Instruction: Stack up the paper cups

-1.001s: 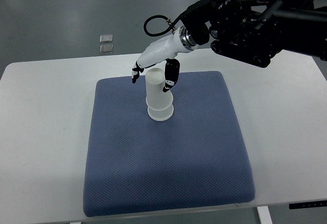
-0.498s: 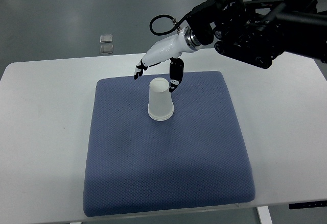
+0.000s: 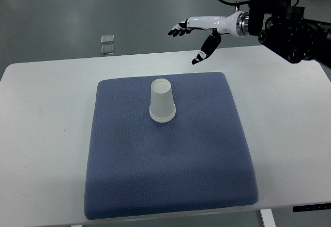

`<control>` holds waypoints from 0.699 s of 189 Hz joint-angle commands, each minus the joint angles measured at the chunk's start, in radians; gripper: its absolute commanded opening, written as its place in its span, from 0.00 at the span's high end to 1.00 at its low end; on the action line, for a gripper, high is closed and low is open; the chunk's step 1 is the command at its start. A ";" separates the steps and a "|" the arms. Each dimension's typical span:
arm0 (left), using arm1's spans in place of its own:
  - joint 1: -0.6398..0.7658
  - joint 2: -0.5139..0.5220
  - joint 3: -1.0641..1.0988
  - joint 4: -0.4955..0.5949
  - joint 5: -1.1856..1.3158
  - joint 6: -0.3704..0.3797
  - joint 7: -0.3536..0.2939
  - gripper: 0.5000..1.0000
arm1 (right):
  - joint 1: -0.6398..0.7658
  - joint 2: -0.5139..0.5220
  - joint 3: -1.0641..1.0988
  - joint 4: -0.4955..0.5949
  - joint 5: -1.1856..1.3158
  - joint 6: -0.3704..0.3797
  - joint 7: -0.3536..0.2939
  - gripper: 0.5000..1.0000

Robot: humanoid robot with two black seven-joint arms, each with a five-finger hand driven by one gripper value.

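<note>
A white paper cup stack (image 3: 162, 102) stands upside down near the back middle of the blue mat (image 3: 170, 185). It looks like one cup nested over another, though I cannot tell how many. My right hand (image 3: 194, 35), white with black fingertips, hangs in the air above the table's far edge, up and to the right of the cups. Its fingers are spread and hold nothing. Its black arm (image 3: 289, 25) comes in from the upper right. The left arm is out of view.
The mat lies on a white table (image 3: 41, 134). Two small clear square objects (image 3: 107, 44) sit on the grey floor beyond the table's far edge, at the upper left.
My right hand has let go of the cup stack and pulled away up and to the right. The arm has drawn back toward the right edge. The cups stay put.
</note>
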 commanded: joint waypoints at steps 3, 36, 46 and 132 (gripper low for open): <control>0.000 0.000 0.000 0.000 0.000 0.000 0.000 0.00 | -0.050 -0.024 0.063 -0.017 0.113 -0.002 -0.001 0.20; 0.000 0.000 0.000 0.002 0.000 0.000 0.000 0.00 | -0.119 -0.049 0.123 -0.026 0.285 -0.046 -0.001 0.19; 0.001 0.000 0.000 0.002 0.000 0.000 0.000 0.00 | -0.143 -0.049 0.140 -0.026 0.345 -0.066 -0.001 0.19; 0.000 0.000 0.000 0.002 0.000 0.000 0.000 0.00 | -0.366 -0.042 0.267 -0.028 0.905 -0.131 -0.001 0.19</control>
